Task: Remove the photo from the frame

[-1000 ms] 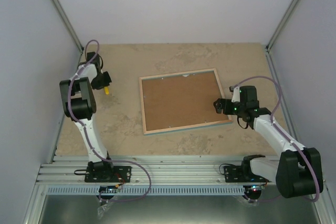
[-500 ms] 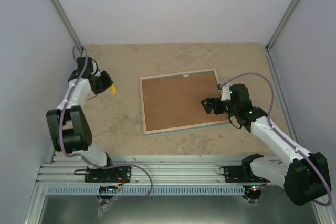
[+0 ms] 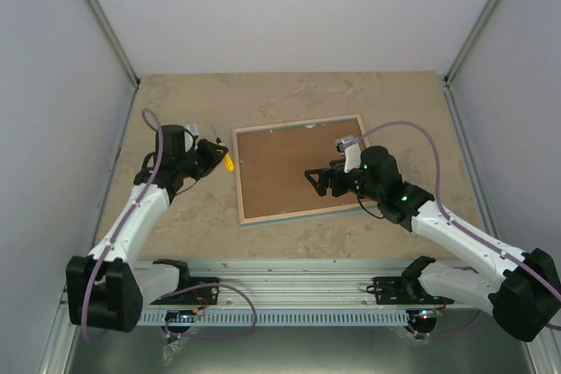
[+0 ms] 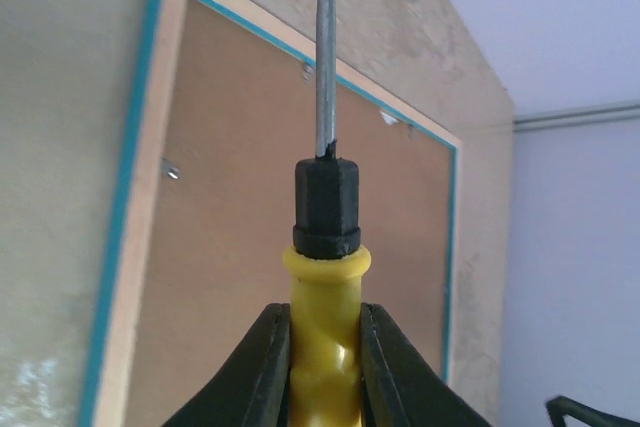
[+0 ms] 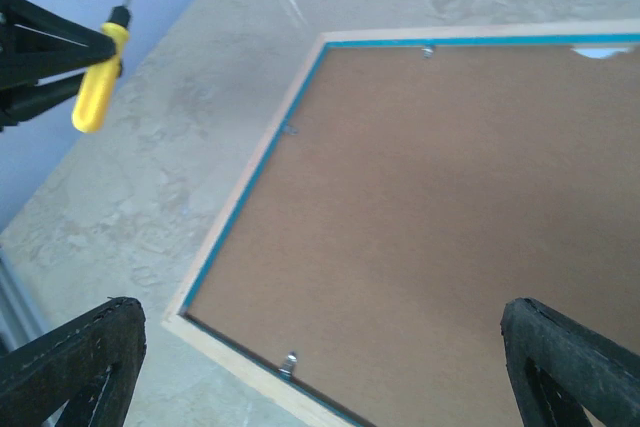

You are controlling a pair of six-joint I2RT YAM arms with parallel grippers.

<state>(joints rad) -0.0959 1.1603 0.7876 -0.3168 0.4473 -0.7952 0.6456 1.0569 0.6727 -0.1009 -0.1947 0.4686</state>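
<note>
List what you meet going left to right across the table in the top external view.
Left gripper holding a screwdriver → frame, back up. The right gripper hangs open over the frame, so it is left out.

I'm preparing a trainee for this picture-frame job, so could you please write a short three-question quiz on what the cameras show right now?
1. True or false: the frame lies with its brown backing board facing down onto the table.
2. Which arm holds the yellow-handled screwdriver? A) left B) right C) neither
3. Complete: the right gripper, positioned over the frame, has its fingers ____.

Key: 1 false, the brown back faces up; 2 A, the left gripper is clamped on the handle; 3 open.
</note>
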